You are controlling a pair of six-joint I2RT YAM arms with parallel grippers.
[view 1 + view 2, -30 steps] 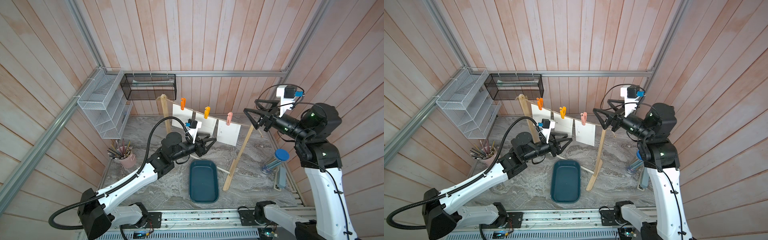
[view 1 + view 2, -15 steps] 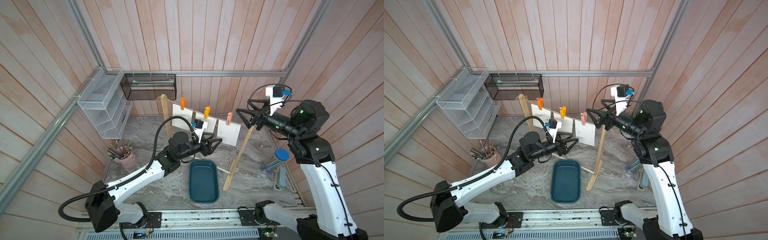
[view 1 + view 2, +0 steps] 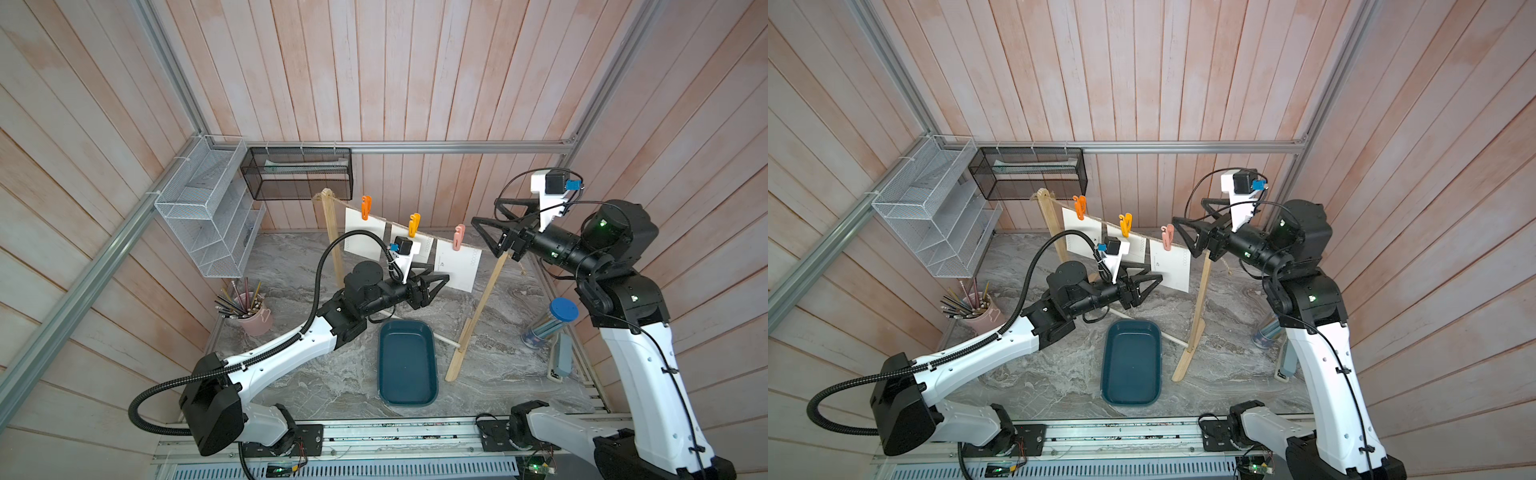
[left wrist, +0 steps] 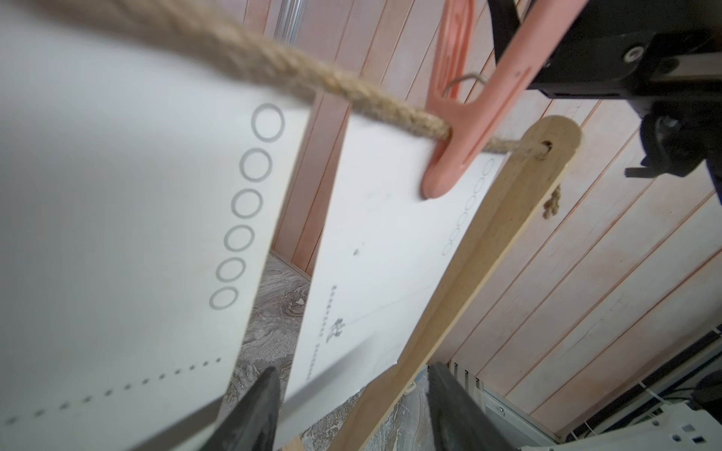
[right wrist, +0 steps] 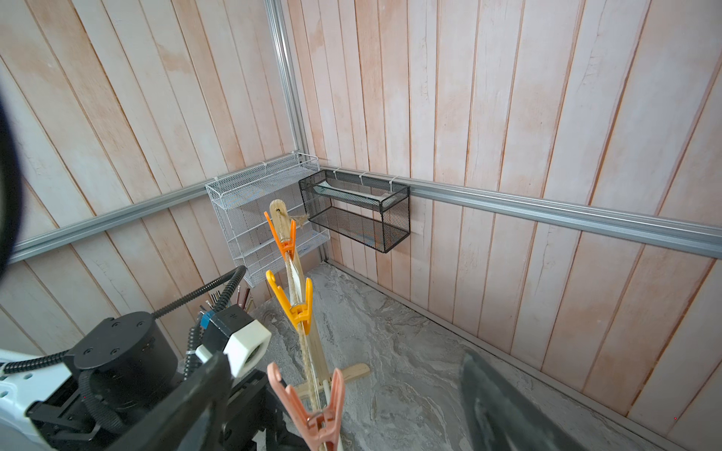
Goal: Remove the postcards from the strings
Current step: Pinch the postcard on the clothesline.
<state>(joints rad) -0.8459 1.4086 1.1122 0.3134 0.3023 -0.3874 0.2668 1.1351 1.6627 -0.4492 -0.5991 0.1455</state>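
- Left wrist view: the left gripper (image 4: pixel 353 369) has its black jaws spread. The lower edge of the pink-pegged postcard (image 4: pixel 375 242) lies in the gap between them, unpinched. Only here does the twine (image 4: pixel 297 66) show as coarse, braided tan fibre threaded through the smooth wooden post (image 4: pixel 488 254), and the cards' printed rings read clearly.
- In both top views, three flat white postcards (image 3: pixel 355 224) (image 3: pixel 1090 224) hang from the twine above the left jaws. They are pegged by an orange clothespin (image 3: pixel 365 206), a yellow clothespin (image 3: pixel 414 223) and the pink clothespin (image 3: pixel 459 237), all plastic. A glossy dark-teal tray (image 3: pixel 382 365) sits below those jaws.
- Right wrist view: the right gripper (image 5: pixel 345 357) has its jaws wide apart. The pink clothespin (image 5: pixel 312 410) sits in line with the gap, touching neither jaw, and the line is seen end-on, running away from them.
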